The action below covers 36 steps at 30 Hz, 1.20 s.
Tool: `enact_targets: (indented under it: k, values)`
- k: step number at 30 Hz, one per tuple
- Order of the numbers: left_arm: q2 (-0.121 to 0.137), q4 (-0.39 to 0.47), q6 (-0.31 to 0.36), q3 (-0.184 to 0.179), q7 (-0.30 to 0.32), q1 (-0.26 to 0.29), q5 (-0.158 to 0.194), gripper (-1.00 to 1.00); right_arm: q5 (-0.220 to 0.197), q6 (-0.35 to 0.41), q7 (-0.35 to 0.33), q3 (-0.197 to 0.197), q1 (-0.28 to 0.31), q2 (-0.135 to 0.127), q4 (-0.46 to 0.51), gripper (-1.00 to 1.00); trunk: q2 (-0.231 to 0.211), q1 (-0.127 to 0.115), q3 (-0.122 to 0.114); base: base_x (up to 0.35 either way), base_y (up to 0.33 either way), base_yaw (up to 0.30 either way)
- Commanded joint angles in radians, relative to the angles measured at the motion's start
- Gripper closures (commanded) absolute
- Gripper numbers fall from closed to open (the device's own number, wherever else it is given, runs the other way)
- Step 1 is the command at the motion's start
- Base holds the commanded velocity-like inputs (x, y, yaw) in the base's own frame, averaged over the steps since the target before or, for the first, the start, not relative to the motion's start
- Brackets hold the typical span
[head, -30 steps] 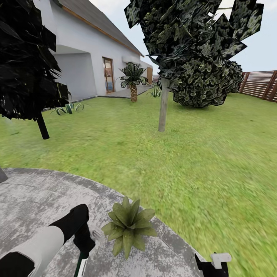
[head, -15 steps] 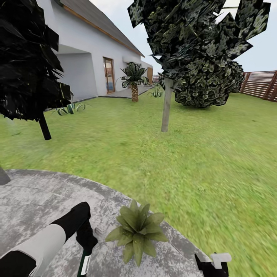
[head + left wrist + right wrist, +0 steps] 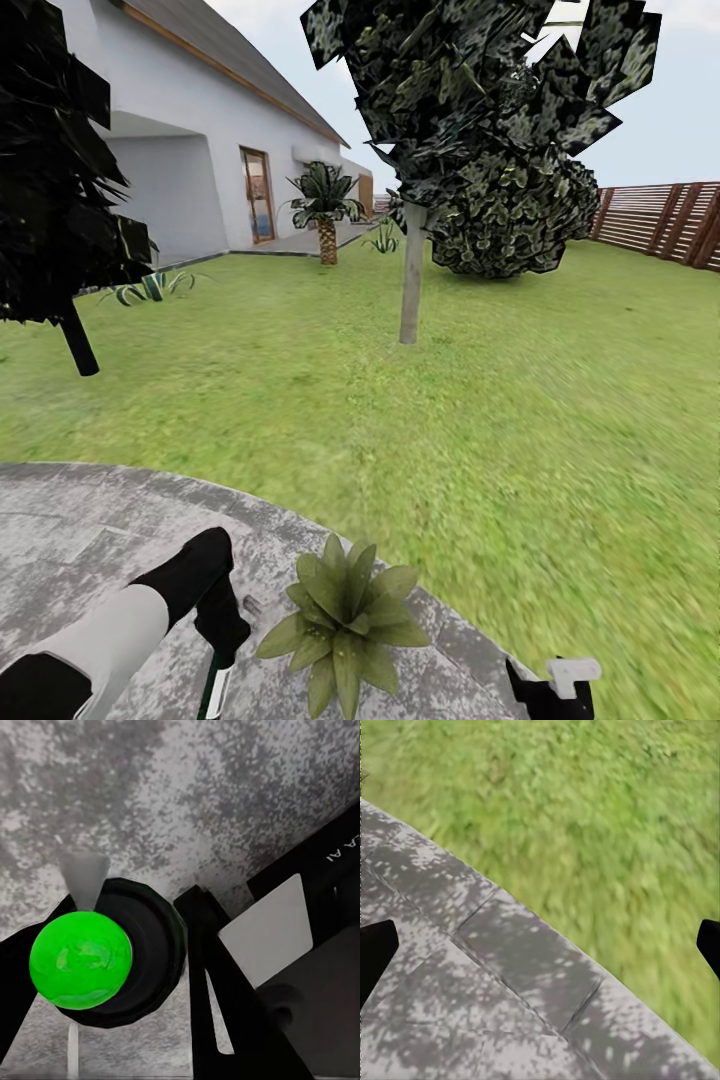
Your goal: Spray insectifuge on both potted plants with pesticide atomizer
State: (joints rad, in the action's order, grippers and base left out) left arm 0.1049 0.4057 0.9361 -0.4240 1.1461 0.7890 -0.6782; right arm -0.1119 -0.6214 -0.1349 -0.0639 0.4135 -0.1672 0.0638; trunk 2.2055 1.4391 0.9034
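Here, left tool (image 3: 222,655) clenched on pesticide atomizer (image 3: 213,690), potted plant (image 3: 345,622) near patio (image 3: 80,530) edge, right tool (image 3: 540,945) released.

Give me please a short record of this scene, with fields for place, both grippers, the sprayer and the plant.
place: round grey stone patio at the edge of a lawn
left gripper: shut on the pesticide atomizer, green top seen between the fingers
right gripper: open, holding nothing, above the patio edge
potted plant: on the patio, just right of the left gripper; pot hidden by leaves
background: white house, trees, brown fence
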Motion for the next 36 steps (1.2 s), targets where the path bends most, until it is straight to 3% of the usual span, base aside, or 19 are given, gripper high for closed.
enact_targets:
  k: [1,5,10,20,24,27,31,36]
  values:
    - [0.009,-0.005,0.003,-0.002,0.01,-0.004,-0.009,1.0,-0.011,-0.003,-0.007,-0.006,0.001,0.002,-0.001,-1.0,0.0,0.0,0.001,0.0,0.0,0.0]
    - [0.012,-0.007,0.0,-0.006,0.004,-0.04,-0.01,1.0,-0.012,-0.003,-0.007,-0.005,0.001,0.003,-0.001,-1.0,0.0,0.0,0.001,0.0,0.0,0.0]
    - [0.026,-0.007,0.0,-0.003,0.003,-0.045,-0.009,1.0,-0.012,-0.003,-0.006,-0.005,0.001,0.004,-0.001,-1.0,0.0,0.0,0.001,0.013,0.014,0.0]
    - [0.013,-0.004,-0.001,-0.007,0.002,-0.046,-0.011,1.0,-0.012,-0.003,-0.006,-0.005,0.001,0.005,-0.001,-1.0,0.0,0.0,0.001,0.076,0.093,0.0]
    - [0.015,0.0,-0.024,-0.008,-0.009,-0.095,-0.012,1.0,-0.011,-0.003,-0.006,-0.005,0.001,0.005,-0.001,-1.0,0.0,0.0,0.001,0.001,0.002,0.0]
    - [0.024,-0.006,-0.125,-0.006,-0.049,-0.124,-0.01,1.0,-0.011,-0.003,-0.006,-0.005,0.001,0.005,-0.001,-1.0,0.0,0.0,0.001,0.0,0.0,0.0]
    - [0.013,0.013,-0.132,0.006,-0.139,-0.132,-0.003,1.0,-0.011,-0.003,-0.006,-0.005,0.001,0.009,-0.002,-1.0,0.0,0.0,0.001,0.0,0.0,0.0]
    - [0.013,0.103,-0.128,0.027,-0.15,-0.132,-0.004,1.0,-0.009,-0.003,-0.004,-0.005,0.001,0.016,-0.002,-1.0,0.0,0.0,0.001,0.0,0.0,0.0]
